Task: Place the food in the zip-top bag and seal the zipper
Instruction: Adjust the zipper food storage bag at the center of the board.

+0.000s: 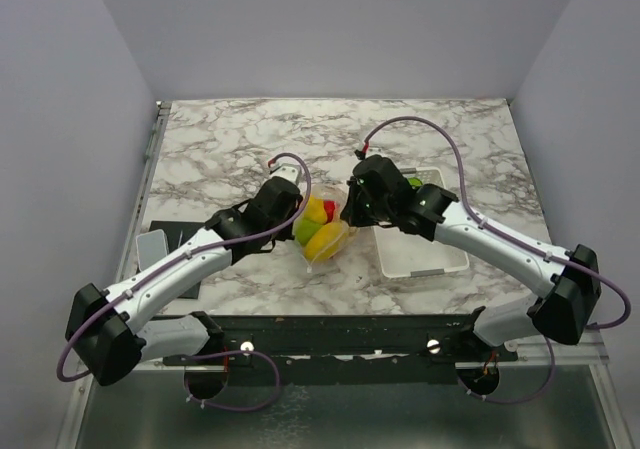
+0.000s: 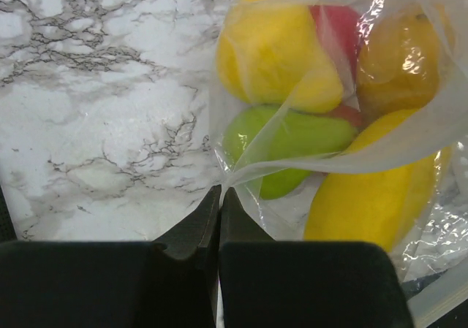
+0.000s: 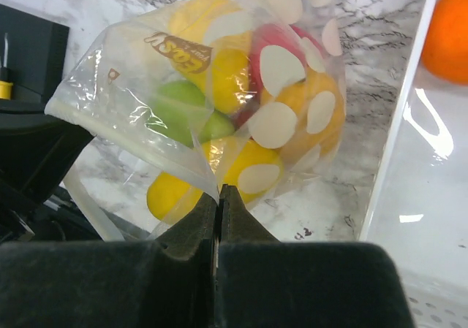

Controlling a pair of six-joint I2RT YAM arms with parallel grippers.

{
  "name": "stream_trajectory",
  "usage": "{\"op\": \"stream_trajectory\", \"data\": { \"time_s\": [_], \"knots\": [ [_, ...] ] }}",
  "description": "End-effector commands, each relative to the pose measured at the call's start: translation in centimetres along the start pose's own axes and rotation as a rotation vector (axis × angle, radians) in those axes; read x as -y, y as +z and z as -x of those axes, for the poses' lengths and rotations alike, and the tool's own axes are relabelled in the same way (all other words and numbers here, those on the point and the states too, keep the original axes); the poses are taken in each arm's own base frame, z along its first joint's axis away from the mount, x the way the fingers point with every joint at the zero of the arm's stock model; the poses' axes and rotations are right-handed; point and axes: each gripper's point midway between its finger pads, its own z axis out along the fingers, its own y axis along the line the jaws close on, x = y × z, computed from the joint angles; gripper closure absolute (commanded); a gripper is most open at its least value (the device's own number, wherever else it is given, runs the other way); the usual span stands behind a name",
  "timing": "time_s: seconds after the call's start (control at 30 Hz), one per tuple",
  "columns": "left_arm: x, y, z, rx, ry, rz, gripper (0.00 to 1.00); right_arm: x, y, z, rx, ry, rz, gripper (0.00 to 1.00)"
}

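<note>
The see-through zip-top bag (image 1: pixel 322 231) with white dots lies mid-table between both grippers. Inside it are yellow (image 2: pixel 274 50), green (image 2: pixel 292 134), red (image 2: pixel 338 28) and orange (image 2: pixel 398 58) toy foods. My left gripper (image 2: pixel 220 191) is shut on the bag's edge at its left corner. My right gripper (image 3: pixel 220 189) is shut on the bag's mouth edge, and the bag (image 3: pixel 241 101) hangs beyond it. The clear zipper strip (image 3: pixel 124 142) runs from that grip to the left. An orange fruit (image 3: pixel 450 32) and a green piece (image 1: pixel 413 181) sit in the white tray (image 1: pixel 420 254).
The white tray (image 3: pixel 417 196) stands right of the bag, close to my right arm. A black mat (image 1: pixel 175 237) with a small grey object (image 1: pixel 150 246) lies at the table's left edge. Grey walls enclose the marble table (image 1: pixel 240 139) on three sides.
</note>
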Motion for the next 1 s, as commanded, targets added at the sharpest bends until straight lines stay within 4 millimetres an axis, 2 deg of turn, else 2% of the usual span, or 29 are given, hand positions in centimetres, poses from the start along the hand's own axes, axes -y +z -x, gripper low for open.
{"op": "stream_trajectory", "data": {
  "time_s": [0.0, 0.23, 0.33, 0.43, 0.6, 0.73, 0.83, 0.97],
  "knots": [
    [1.0, -0.7, 0.8, 0.017, -0.022, -0.056, 1.00, 0.7, -0.6, 0.4, 0.025, -0.013, -0.043, 0.99],
    [2.0, -5.6, 7.2, 0.197, -0.042, -0.138, 1.00, -1.1, -4.4, 4.3, 0.115, -0.026, 0.019, 0.99],
    [1.7, -6.9, 8.6, 0.235, -0.046, -0.135, 1.00, -1.7, -5.2, 5.1, 0.144, -0.021, 0.045, 0.99],
    [1.1, -6.4, 8.4, 0.234, -0.030, -0.097, 1.00, -0.8, -3.8, 4.3, 0.138, -0.022, 0.012, 0.99],
    [0.0, -3.1, 5.2, 0.140, 0.019, -0.009, 1.00, 0.9, 0.1, 1.1, 0.061, -0.031, -0.058, 0.99],
    [-0.2, -1.9, 3.7, 0.106, 0.030, 0.003, 1.00, 1.8, 1.3, 0.2, 0.041, -0.038, -0.095, 0.99],
    [-0.1, -2.6, 4.4, 0.128, 0.028, -0.006, 1.00, 1.8, 1.2, 0.4, 0.044, -0.040, -0.098, 0.99],
    [-0.2, -4.2, 6.3, 0.186, 0.016, -0.012, 1.00, 0.8, 0.0, 1.9, 0.078, -0.035, -0.065, 0.99]
  ]
}}
